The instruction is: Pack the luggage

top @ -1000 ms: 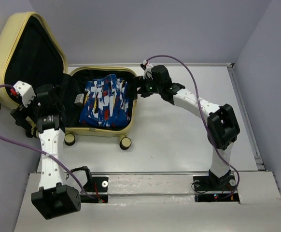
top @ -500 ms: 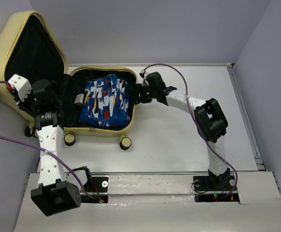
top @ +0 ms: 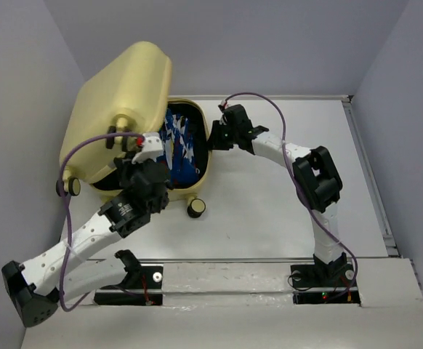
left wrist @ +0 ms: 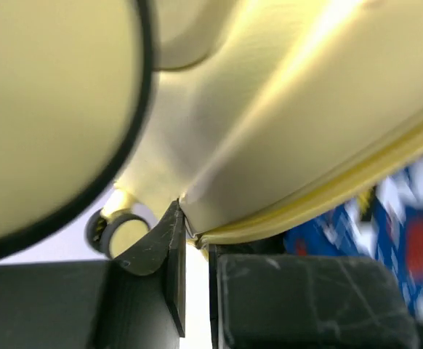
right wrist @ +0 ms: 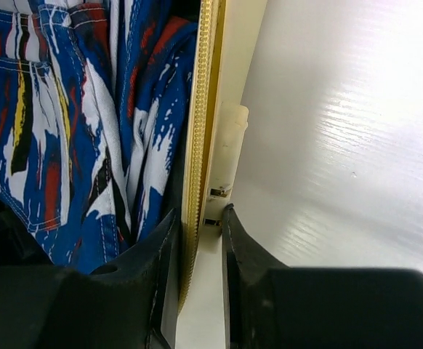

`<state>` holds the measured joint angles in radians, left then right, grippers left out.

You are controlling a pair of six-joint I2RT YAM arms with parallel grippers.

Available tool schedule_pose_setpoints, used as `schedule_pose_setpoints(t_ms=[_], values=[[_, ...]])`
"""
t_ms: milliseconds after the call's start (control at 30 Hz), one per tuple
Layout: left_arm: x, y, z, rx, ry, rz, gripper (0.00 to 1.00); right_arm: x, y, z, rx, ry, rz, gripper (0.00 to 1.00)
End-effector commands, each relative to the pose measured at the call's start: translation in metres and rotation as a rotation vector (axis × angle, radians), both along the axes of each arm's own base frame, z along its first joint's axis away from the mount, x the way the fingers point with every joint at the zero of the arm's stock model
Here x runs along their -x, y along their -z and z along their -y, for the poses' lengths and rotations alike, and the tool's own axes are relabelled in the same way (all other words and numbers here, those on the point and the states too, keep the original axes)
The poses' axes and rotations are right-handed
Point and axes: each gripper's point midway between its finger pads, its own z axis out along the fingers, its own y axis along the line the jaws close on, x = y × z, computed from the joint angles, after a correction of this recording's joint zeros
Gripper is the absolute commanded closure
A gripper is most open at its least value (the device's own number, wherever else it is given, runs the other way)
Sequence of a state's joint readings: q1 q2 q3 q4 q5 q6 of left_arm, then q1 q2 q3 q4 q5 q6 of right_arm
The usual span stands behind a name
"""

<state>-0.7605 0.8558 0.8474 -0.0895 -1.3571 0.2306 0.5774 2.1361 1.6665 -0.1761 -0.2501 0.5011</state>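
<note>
Left arm is stretched low from its base, elbow way out at the near left corner, forearm running up and to the right to the suitcase (top: 117, 109). Its claw, the left gripper (top: 147, 161), sits right at the free edge of the lid. In the wrist view the fingers (left wrist: 153, 251) are only a narrow gap apart and the lid's rim comes down right at the tips. I honestly can't tell if it's pinching the rim or just pressed against it.

Right arm goes up from its base to a high elbow, then the forearm reaches left and away. The right gripper (top: 213, 138) is at the right-hand wall of the bottom half. Up close, one finger (right wrist: 157, 247) is inside and the other outside, closed snug on the zipper rim.

The suitcase sits at the far left of the table (top: 284, 218). The bottom half lies flat and the lid is propped up at a slant over it, yellow shell facing up and left. The hinge is on the left and the opening faces right. Its long axis runs near to far, with the wheel (top: 195, 209) end toward the arm bases. Blue, white and red clothes (top: 182, 142) lie inside, right against that right wall.
</note>
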Motion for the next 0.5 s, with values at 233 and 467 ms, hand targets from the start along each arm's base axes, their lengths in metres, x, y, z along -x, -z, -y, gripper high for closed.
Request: schedule_pose_setpoints(t_ms=[233, 467], values=[[0.045, -0.014, 0.205, 0.275, 0.763, -0.043, 0.14, 0.015, 0.014, 0.001, -0.018, -0.130, 0.018, 0.93], [0.034, -0.085, 0.194, 0.489, 0.826, 0.151, 0.02, -0.004, 0.001, 0.081, -0.010, 0.003, 0.040, 0.93]])
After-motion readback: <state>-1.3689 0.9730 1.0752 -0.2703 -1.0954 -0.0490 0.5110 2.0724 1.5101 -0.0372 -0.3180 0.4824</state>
